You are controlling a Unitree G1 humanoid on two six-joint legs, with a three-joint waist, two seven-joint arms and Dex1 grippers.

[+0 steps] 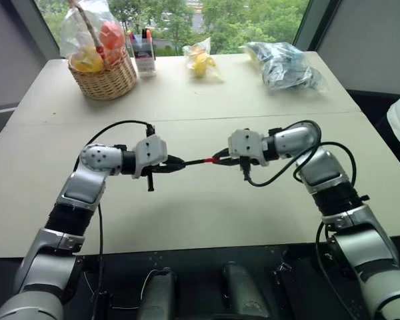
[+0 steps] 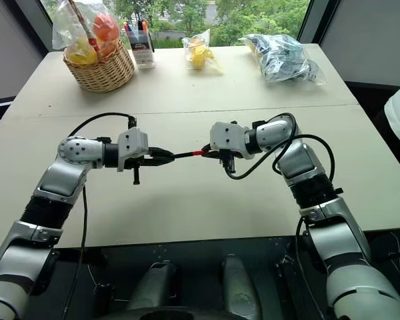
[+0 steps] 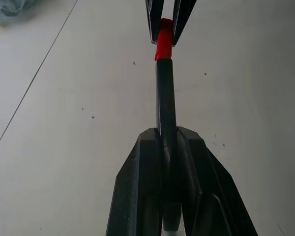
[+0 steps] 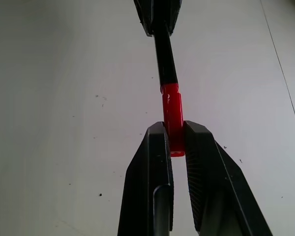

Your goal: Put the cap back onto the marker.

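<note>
Above table (image 1: 187, 213), light stiff marker (image 3: 165, 98) is clamped mid-barrel by left gripper (image 3: 168, 142), slippery cap (image 4: 172, 118) pinched by right gripper (image 4: 176, 130).

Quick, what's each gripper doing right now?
Left gripper: shut on the marker.
Right gripper: shut on the cap.

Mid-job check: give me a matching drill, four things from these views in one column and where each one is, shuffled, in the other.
1. marker
2. cap
3. basket
4. blue bag

A. far left of the table
B. far right of the table
C. clamped in the left gripper
D. clamped in the right gripper, on the marker's end

Pairs: 1-C, 2-D, 3-A, 4-B
</note>
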